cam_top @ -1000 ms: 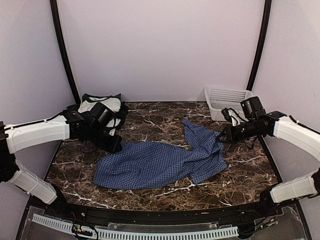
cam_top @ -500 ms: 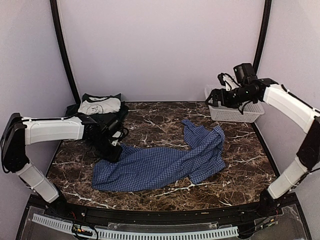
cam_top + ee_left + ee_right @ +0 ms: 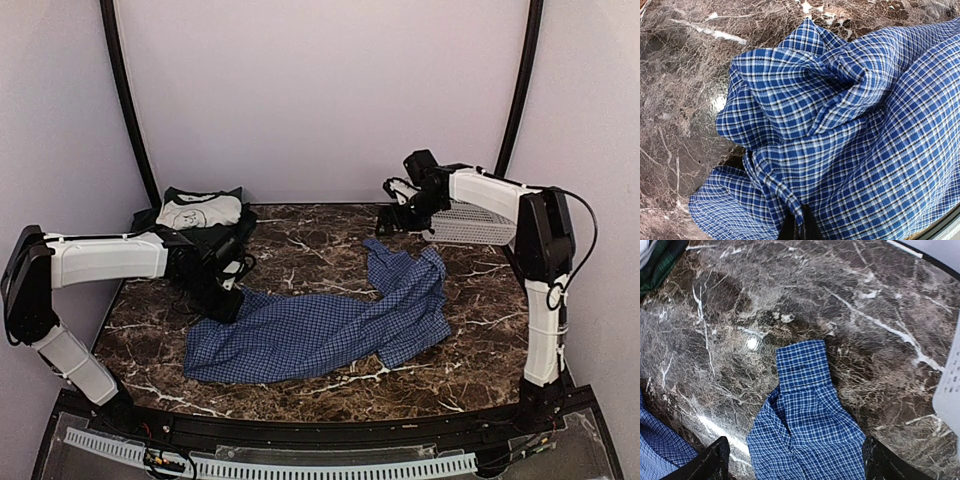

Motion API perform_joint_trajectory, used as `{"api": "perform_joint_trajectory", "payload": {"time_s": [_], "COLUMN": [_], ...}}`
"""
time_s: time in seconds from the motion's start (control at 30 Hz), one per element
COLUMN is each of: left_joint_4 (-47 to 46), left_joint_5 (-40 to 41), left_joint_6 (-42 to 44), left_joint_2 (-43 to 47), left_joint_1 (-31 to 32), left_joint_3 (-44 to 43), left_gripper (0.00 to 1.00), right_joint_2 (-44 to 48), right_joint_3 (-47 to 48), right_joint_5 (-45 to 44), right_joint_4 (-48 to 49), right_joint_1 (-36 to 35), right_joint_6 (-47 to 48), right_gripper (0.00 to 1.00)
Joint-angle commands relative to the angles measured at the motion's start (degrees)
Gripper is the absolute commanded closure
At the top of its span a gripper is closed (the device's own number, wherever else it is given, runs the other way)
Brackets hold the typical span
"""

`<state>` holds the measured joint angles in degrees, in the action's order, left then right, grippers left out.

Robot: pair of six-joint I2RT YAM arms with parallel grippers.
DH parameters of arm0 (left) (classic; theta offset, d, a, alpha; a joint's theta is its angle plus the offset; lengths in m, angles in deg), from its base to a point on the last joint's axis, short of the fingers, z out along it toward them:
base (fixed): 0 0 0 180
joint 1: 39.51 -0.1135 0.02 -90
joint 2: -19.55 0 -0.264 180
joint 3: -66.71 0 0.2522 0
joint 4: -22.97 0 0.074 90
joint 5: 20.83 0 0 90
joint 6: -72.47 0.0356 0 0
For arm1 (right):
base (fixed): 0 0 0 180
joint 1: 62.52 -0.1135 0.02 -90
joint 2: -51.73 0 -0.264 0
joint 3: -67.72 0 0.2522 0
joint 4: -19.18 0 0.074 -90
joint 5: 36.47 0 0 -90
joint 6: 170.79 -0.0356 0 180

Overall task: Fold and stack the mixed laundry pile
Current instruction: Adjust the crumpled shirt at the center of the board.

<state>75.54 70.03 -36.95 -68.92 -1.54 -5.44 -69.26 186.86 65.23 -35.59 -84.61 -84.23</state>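
Observation:
The blue-and-white checked shirt [image 3: 320, 325] lies spread across the middle of the marble table, one sleeve reaching to the back. My left gripper [image 3: 226, 300] is shut on a bunched fold at the shirt's left edge; in the left wrist view the dark fingertips of the left gripper [image 3: 799, 231] pinch the shirt [image 3: 850, 125]. My right gripper [image 3: 392, 215] hangs open above the sleeve cuff [image 3: 801, 365], its fingertips [image 3: 716, 461] wide on either side and holding nothing. A white garment with dark green parts [image 3: 200, 212] lies folded at the back left.
A white lattice basket [image 3: 470, 225] stands at the back right, behind the right arm; its wall [image 3: 950, 385] shows at the right edge of the right wrist view. Dark green plaid cloth [image 3: 660, 260] shows at that view's top left corner.
My right gripper let go of the shirt's right side, opened, moved back toward the basket and swung left over the back sleeve. The left gripper kept its hold and shifted slightly.

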Motion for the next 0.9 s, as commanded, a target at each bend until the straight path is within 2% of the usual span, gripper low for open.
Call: {"api": "perform_joint_trajectory", "payload": {"time_s": [0.0,0.37,0.47,0.53,0.67,0.77,0.87], "left_joint_4": [-0.19,-0.49,-0.77,-1.15,-2.39,-4.20,-7.13], "left_joint_5": [-0.51,-0.73,-0.69,-0.69,-0.49,-0.64,-2.34], "left_joint_6": [0.70,0.61,0.69,0.59,-0.38,-2.13,-4.04], "left_joint_2": [1.68,2.23,2.24,1.93,1.48,0.87,-0.22], "left_joint_1": [-0.55,-0.58,-0.62,-0.62,-0.69,-1.18,-3.49], "left_joint_3": [-1.16,-1.06,-1.07,-1.14,-1.27,-1.33,-1.93], "left_gripper": [1.00,1.00,1.00,1.00,1.00,1.00,1.00], "right_joint_2": [-4.11,-15.03,-16.75,-17.22,-14.20,-6.47,3.36], "right_joint_3": [4.01,8.58,8.98,9.01,11.66,13.28,13.81], "right_joint_5": [-1.37,-8.87,-10.88,-12.66,-15.02,-13.71,-8.08], "right_joint_4": [-1.99,-4.78,-5.14,-5.09,-6.95,-6.45,-4.41], "right_joint_1": [-1.56,-5.10,-5.33,-5.21,-4.92,-4.98,-5.03], "right_joint_6": [2.56,4.39,4.82,4.93,4.99,4.81,3.49], "right_gripper": [0.12,0.10,0.15,0.38,0.98,1.00,1.00]}}
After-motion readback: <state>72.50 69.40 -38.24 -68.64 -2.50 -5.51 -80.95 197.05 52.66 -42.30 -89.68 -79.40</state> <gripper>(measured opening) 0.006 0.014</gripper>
